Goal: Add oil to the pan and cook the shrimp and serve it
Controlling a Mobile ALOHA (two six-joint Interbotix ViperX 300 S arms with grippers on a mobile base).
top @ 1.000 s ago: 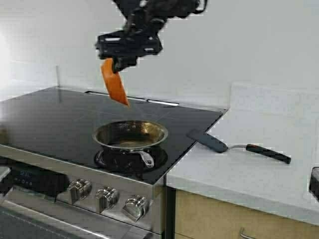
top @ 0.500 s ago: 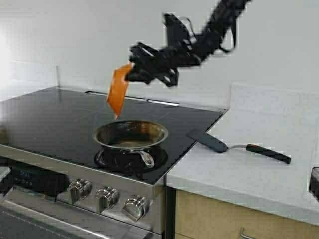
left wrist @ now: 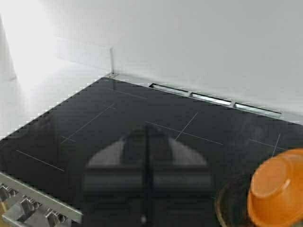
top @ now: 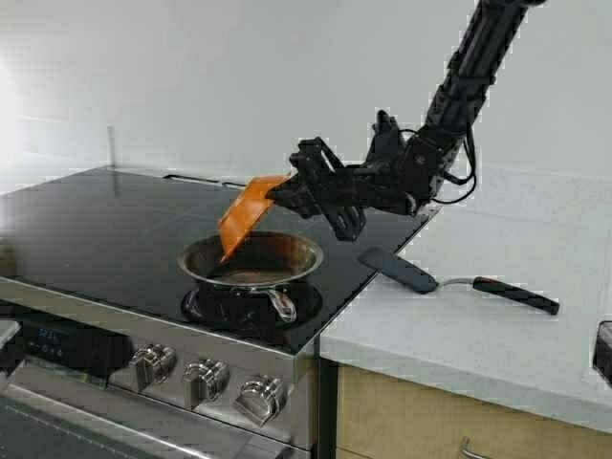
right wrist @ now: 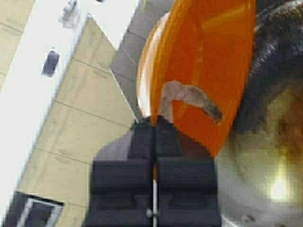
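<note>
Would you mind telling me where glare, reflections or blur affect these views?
High view: the far left wall is washed out. Left wrist view: the glossy stovetop lies behind the blurred left gripper. Right wrist view: a bright glint sits in the pan, and the right gripper and orange bowl look soft.

An orange bowl (top: 245,216) over the golden-browned steel pan (top: 251,259) on a black cooktop (top: 105,229).

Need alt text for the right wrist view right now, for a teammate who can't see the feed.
The right gripper, shut on the rim of a tilted orange bowl, holds it over the steel pan. A pale curled shrimp lies inside the bowl, not yet in the pan.
</note>
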